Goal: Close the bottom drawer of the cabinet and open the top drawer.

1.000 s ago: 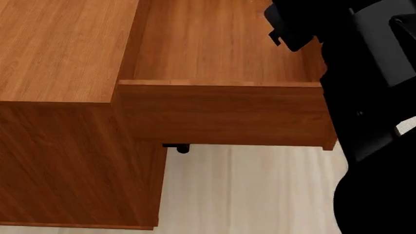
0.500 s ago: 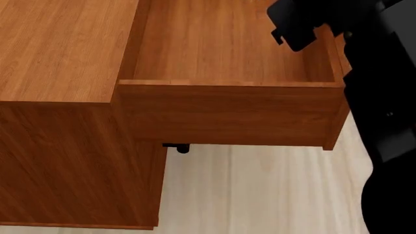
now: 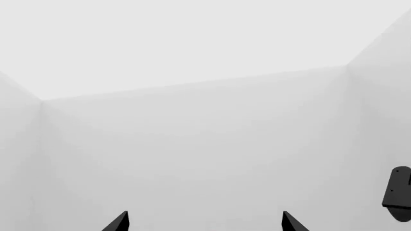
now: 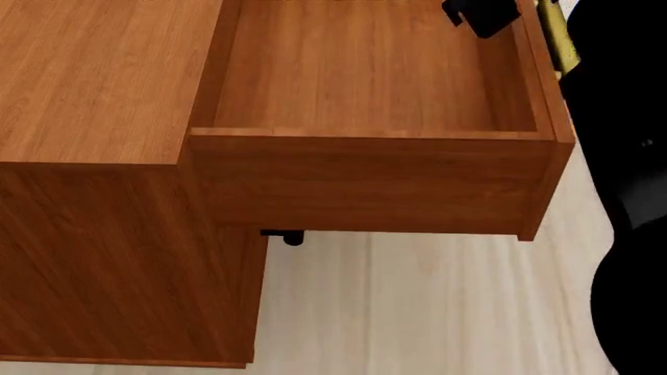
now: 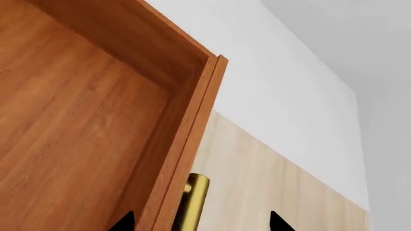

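The right gripper (image 5: 199,222) shows in its wrist view only as two dark fingertips at the lower edge of the frame, set apart and clasping nothing, with the brass handle (image 5: 191,199) of the top drawer (image 5: 77,120) rising between them; whether the pads touch the bar cannot be told. In the head view this claw is the dark shape at the upper right (image 4: 482,17), over the drawer's far right corner, and the handle (image 4: 558,39) lies just beside it toward the right edge of the frame, its long axis running along the drawer front. The top drawer (image 4: 365,176) stands pulled well out of the cabinet (image 4: 94,86), filling the upper middle of the frame, its inside bare. The right arm is clearly the nearer one. The left gripper (image 3: 204,222) looks at blank pale walls, its tips spread and free, with nothing of the task before it. The bottom drawer is shut: its front edge and the dark end of its handle show below the open top drawer, close against the cabinet. By my reading the opening is largely done, and any further pull would run square to the bar, toward the right of the head view.
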Robot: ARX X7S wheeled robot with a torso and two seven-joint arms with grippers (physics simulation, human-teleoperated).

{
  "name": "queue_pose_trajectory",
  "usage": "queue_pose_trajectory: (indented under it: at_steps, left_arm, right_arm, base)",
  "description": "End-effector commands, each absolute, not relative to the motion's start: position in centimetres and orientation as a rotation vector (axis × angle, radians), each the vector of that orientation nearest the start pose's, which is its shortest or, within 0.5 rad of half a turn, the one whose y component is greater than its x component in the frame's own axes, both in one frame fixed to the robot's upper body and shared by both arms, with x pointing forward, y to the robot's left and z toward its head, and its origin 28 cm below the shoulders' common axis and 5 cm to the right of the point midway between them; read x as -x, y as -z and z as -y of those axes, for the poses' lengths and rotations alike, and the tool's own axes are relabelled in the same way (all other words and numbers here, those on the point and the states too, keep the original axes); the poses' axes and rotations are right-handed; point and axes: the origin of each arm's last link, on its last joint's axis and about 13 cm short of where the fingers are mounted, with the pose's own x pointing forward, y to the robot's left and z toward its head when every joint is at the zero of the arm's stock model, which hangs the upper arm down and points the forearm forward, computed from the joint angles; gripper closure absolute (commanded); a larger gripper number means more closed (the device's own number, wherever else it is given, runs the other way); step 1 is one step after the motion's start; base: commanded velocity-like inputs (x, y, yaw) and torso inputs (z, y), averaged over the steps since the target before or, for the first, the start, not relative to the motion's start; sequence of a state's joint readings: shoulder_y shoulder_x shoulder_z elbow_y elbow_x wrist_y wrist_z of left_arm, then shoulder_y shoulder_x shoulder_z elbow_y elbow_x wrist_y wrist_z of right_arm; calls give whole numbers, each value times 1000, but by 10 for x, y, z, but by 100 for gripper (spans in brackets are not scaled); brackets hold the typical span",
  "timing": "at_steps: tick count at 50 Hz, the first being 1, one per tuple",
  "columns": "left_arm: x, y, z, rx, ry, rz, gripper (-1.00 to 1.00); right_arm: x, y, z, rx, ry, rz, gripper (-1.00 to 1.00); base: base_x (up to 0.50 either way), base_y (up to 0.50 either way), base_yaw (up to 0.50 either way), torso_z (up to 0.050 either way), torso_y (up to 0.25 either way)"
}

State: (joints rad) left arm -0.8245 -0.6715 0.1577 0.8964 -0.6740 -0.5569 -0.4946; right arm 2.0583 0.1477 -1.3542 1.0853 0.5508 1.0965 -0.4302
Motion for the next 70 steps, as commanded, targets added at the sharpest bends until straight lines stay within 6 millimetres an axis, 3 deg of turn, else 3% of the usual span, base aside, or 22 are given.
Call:
queue_pose_trajectory:
  at_steps: [1, 19, 36, 70]
  left_arm:
    - [-198, -309, -232, -153, 120, 926, -100]
    - [-196, -312, -231, -157, 125, 933, -100]
    - [-196, -315, -230, -160, 134, 938, -100]
    - [-193, -319, -228, -163, 145, 947, -100]
  right_arm:
    - [-357, -462, 153, 738, 129, -445, -100]
    - [-342, -482, 159, 681, 139, -386, -100]
    - [-317, -479, 186, 559, 172, -348, -100]
    - [-241, -477, 221, 374, 315, -253, -100]
  base:
    - [0, 0, -3, 0, 0]
    - [0, 0, 0, 0, 0]
    - [0, 0, 0, 0, 0]
    - [0, 0, 0, 0, 0]
